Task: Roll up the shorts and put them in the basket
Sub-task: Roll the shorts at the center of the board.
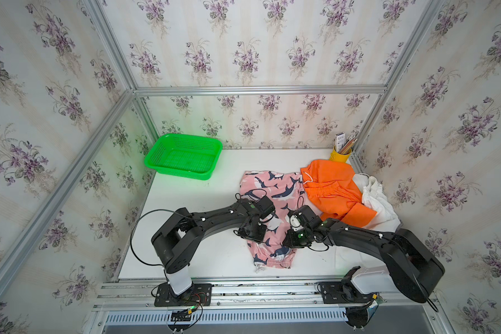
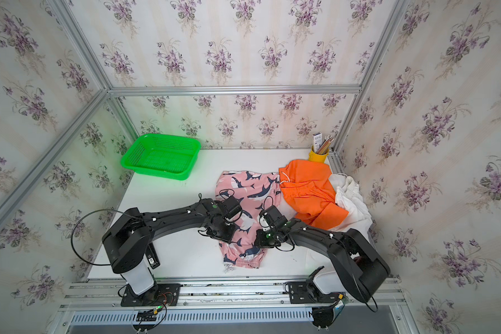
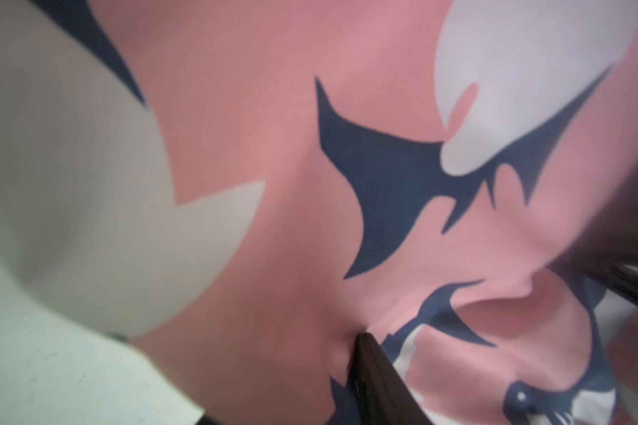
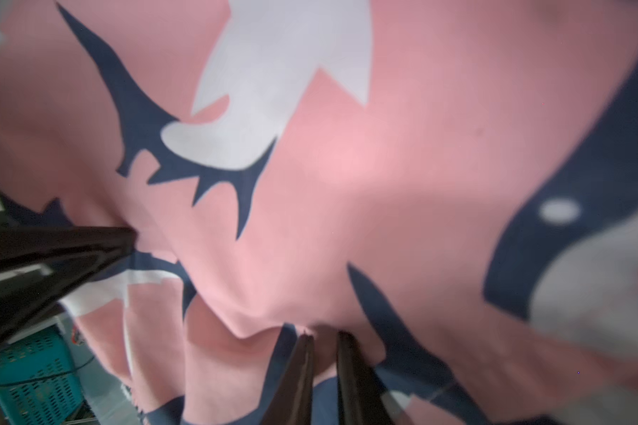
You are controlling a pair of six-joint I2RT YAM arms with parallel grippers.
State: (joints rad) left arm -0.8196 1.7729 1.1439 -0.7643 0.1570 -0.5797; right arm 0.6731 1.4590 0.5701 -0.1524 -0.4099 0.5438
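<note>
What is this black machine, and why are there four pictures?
It is a robot: a black left arm and a black right arm at a white table. Two pictures look down from above; two come from cameras on the wrists, so the cloth looks huge. On the table lie pink cloth shorts with a navy-and-white shark print, bright orange cloth shorts, white cloth shorts, a green plastic basket and a yellow cup of pencils. The right hand pinches a fold of the pink shorts. The left hand touches them; whether it grips, I cannot tell.
</note>
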